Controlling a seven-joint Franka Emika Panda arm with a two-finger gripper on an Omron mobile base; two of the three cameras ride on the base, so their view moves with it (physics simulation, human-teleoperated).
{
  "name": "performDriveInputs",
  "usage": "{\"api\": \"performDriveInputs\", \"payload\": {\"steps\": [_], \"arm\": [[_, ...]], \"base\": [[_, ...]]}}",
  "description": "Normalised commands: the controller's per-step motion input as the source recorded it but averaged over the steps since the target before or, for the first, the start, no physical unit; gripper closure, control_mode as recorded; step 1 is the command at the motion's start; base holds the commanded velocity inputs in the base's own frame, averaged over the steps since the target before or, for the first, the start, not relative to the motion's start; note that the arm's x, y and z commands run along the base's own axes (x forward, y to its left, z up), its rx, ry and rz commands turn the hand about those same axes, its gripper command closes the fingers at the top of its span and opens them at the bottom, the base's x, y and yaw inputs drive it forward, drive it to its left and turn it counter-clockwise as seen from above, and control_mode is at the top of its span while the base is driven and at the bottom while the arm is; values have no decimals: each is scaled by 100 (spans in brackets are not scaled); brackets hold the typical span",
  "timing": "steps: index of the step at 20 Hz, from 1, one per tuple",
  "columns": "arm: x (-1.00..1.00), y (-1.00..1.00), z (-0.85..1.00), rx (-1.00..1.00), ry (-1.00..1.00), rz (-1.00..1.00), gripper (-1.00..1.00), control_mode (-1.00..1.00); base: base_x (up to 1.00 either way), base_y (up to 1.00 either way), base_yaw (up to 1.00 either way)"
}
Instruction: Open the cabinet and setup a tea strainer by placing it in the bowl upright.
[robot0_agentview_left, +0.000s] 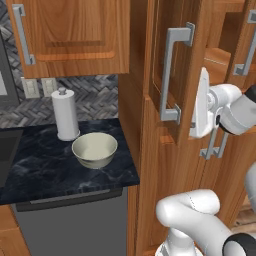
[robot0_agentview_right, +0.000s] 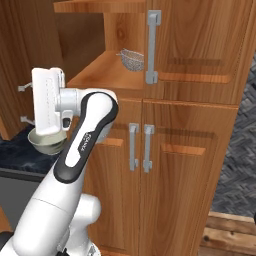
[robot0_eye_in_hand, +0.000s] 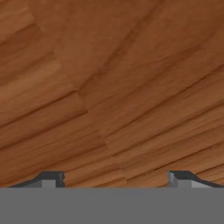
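The cabinet stands open, its tall brown door swung outward so that in the left base view it is seen nearly edge-on, with the long grey bar handle facing the camera at about twelve o'clock from the arm. In the right base view the open compartment shows a wooden shelf, and on it, toward the one o'clock side of the white hand, lies the tea strainer, a small silver mesh basket just beside the grey handle of the neighbouring door. The bowl, pale cream and round, sits on the dark marbled bench at about nine o'clock from the cabinet door, near the bench's front right corner; it holds nothing. Just behind it, at eleven o'clock from the bowl, stands a white paper-towel roll on its holder, close to the bowl but apart from it. The hand is raised beside the inner face of the open door; its camera looks straight at wood grain, and its two dark fingertips stand wide apart with nothing between them. Below the open compartment, two lower doors with short grey handles are shut.
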Motion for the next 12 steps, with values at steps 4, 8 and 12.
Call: {"api": "performDriveInputs", "payload": {"steps": [4, 8, 12], "arm": [[0, 16, 0, -3, 0, 0, -100, -100], [0, 0, -1, -7, -1, 0, -100, -100], [0, -10, 0, -10, -4, 0, -100, -100]], "base": [[0, 0, 0], [0, 0, 0], [0, 0, 0]]}}
